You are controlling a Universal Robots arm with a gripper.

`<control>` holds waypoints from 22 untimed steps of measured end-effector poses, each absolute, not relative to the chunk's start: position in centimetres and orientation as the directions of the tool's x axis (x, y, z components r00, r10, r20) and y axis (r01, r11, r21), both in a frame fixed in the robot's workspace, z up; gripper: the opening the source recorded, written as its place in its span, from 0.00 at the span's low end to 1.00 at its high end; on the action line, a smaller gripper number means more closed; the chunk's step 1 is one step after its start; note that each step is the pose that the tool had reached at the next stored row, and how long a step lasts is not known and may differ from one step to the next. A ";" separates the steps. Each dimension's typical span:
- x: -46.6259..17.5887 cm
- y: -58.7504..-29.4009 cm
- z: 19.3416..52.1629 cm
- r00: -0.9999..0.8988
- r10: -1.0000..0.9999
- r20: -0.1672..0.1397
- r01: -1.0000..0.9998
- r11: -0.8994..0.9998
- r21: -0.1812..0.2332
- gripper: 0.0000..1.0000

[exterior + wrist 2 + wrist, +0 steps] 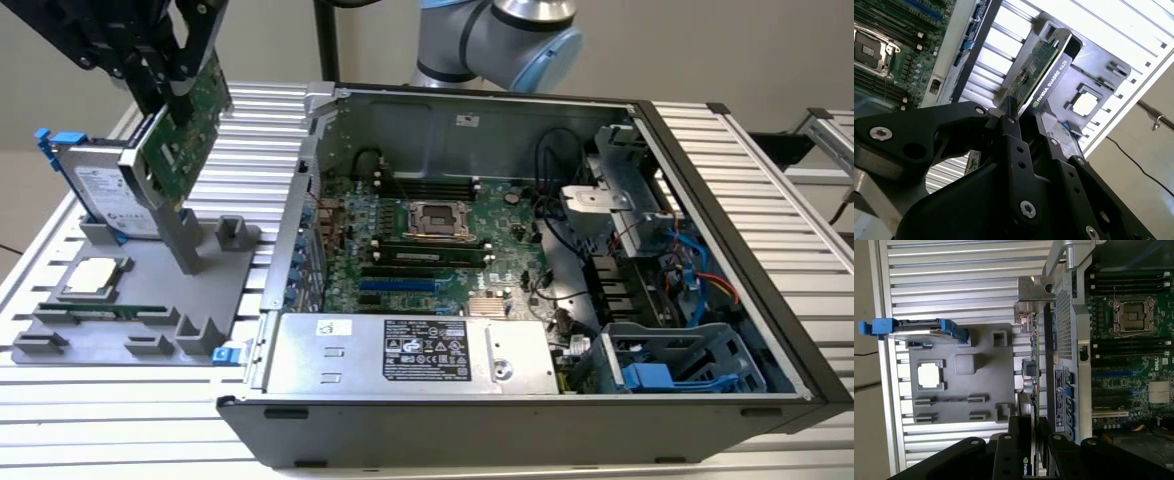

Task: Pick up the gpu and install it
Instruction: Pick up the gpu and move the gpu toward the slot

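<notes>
Green circuit board, black shroud, flat and rectangular: the gpu (190, 125) sits pinched edge-on in my closed claw (167, 88), the grey moulded tray (154, 295) below on the ribbed metal table (267, 110). The exterior view shows its silver bracket (176, 225); the second wrist view shows its black edge (1054, 75).

The arm (514, 35) reaches toward the exterior view's left, jaws clamped on the gpu (191, 112)
</notes>
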State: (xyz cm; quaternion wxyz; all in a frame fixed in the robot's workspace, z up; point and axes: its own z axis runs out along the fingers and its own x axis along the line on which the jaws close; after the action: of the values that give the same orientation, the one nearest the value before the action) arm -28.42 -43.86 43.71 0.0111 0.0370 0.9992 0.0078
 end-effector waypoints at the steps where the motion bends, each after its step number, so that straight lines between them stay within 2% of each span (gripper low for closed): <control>1: -28.4 -43.9 43.7 -0.997 0.074 -0.022 0.074 0.997 0.016 0.00; 22: -26.3 -43.9 43.7 -0.997 0.074 -0.022 0.074 0.997 0.016 0.00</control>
State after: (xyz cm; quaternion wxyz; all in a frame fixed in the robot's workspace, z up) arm -26.26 -43.87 43.71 0.0112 0.0369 0.9992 0.0078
